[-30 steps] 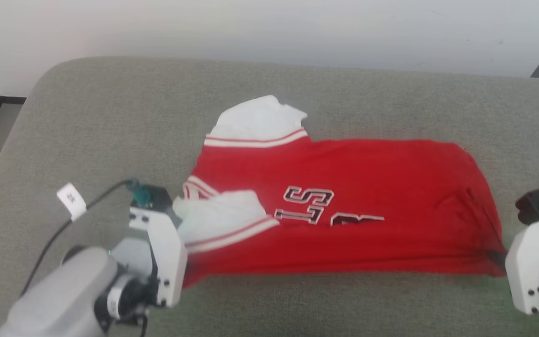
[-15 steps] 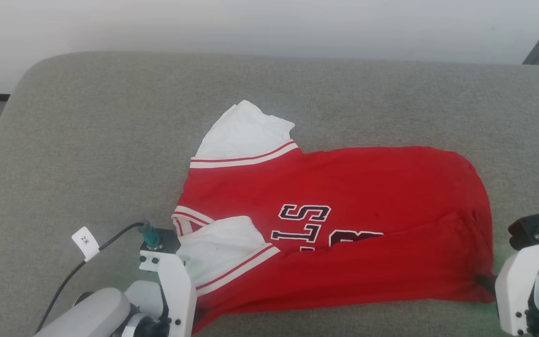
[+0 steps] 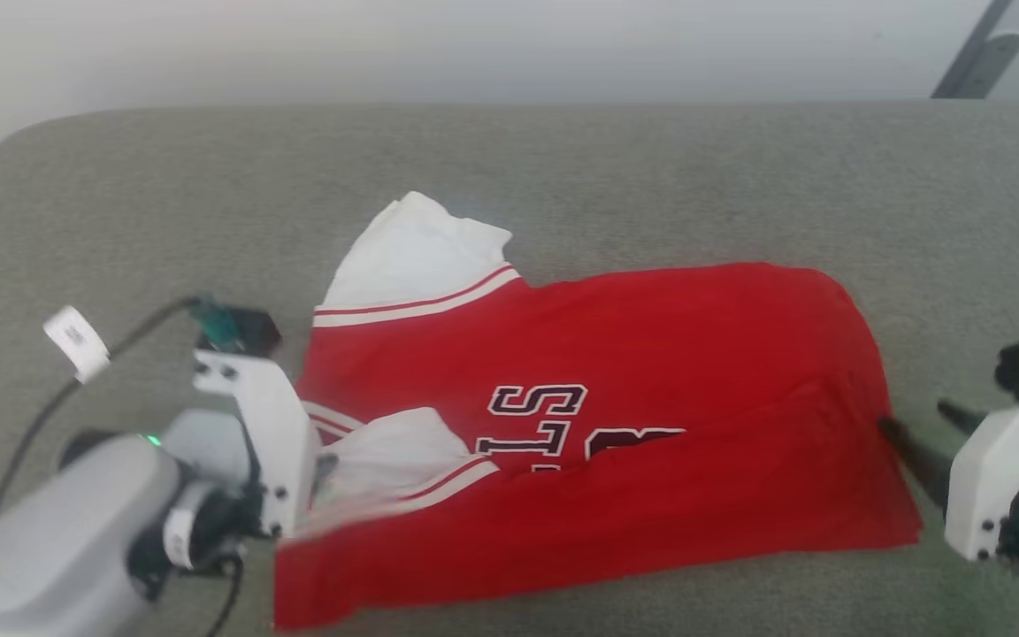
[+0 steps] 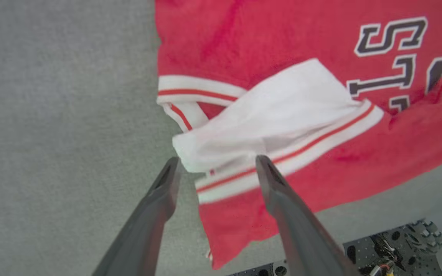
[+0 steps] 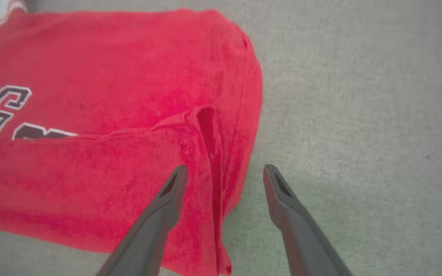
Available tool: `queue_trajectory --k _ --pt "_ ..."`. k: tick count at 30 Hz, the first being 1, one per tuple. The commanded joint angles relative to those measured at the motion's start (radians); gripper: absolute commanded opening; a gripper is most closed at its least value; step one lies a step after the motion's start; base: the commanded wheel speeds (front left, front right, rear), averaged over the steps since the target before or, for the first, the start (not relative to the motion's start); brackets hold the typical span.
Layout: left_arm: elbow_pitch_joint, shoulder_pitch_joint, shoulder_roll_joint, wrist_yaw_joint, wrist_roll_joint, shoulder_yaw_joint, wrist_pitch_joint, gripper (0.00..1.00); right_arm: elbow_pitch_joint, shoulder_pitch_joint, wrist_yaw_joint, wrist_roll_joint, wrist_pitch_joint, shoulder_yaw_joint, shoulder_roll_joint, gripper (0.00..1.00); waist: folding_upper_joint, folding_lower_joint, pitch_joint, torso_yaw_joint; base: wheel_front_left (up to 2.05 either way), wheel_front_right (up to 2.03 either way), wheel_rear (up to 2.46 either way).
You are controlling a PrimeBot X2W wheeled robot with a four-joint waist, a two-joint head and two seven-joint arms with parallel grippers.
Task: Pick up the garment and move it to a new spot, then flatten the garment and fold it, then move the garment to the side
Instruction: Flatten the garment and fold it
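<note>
Now: thin, soft jersey (image 3: 651, 354), prob. light, slippery; grab at hem corners. L gripper (image 4: 215, 163), R gripper (image 5: 225, 170) wide, empty.

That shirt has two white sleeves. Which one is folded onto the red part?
The near sleeve, beside the left gripper: it lies folded over the red jersey, by the number. The far sleeve sticks out onto the grey couch.

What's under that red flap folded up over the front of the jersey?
On the garment, the near flap covers the lower part of the dark number; the upper part shows. The layers beneath and the grey cushion under them are hidden.
</note>
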Motion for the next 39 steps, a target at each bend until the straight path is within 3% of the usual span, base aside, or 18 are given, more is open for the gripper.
queue_trajectory --k 1,7,17,26,35,36,38,39 --pt "-0.005 -0.029 0.01 0.0 0.021 0.008 0.007 1.0 -0.014 -0.017 0.0 -0.014 -0.032 -0.013 0.011 1.0 0.0 0.0 0.009 -0.021 0.0 0.0 0.0" --pt "0.032 -0.137 0.027 -0.035 0.034 0.046 0.002 1.0 -0.08 -0.068 0.0 -0.07 -0.2 -0.063 0.077 1.0 0.0 0.0 0.04 -0.087 0.0 0.0 0.0" --pt "0.273 -0.335 -0.014 -0.183 0.115 0.057 -0.105 1.0 -0.139 -0.147 0.0 -0.168 -0.5 -0.085 0.174 1.0 0.0 0.0 0.129 -0.208 0.0 0.0 0.0" --pt "0.496 -0.455 -0.076 -0.258 0.158 0.042 -0.161 1.0 -0.133 -0.163 0.0 -0.18 -0.567 -0.061 0.192 1.0 0.0 0.0 0.207 -0.265 0.0 0.0 0.0" --pt "0.739 -0.533 -0.137 -0.269 0.14 0.04 -0.116 1.0 -0.131 -0.194 0.0 -0.154 -0.552 -0.019 0.169 1.0 0.0 0.0 0.27 -0.287 0.0 0.0 0.0" --pt "0.766 -0.533 -0.143 -0.266 0.141 0.035 -0.104 0.81 -0.131 -0.197 0.0 -0.153 -0.541 -0.004 0.159 1.0 0.0 0.0 0.274 -0.287 0.0 0.0 0.0" --pt "0.812 -0.527 -0.157 -0.272 0.13 0.025 -0.07 0.11 -0.141 -0.205 0.0 -0.146 -0.516 0.054 0.124 1.0 0.0 0.0 0.282 -0.286 0.0 0.0 0.0" --pt "0.834 -0.527 -0.165 -0.266 0.122 0.027 -0.057 0.0 -0.135 -0.21 -0.001 -0.135 -0.498 0.069 0.111 1.0 0.0 0.0 0.284 -0.286 0.0 0.0 0.0"
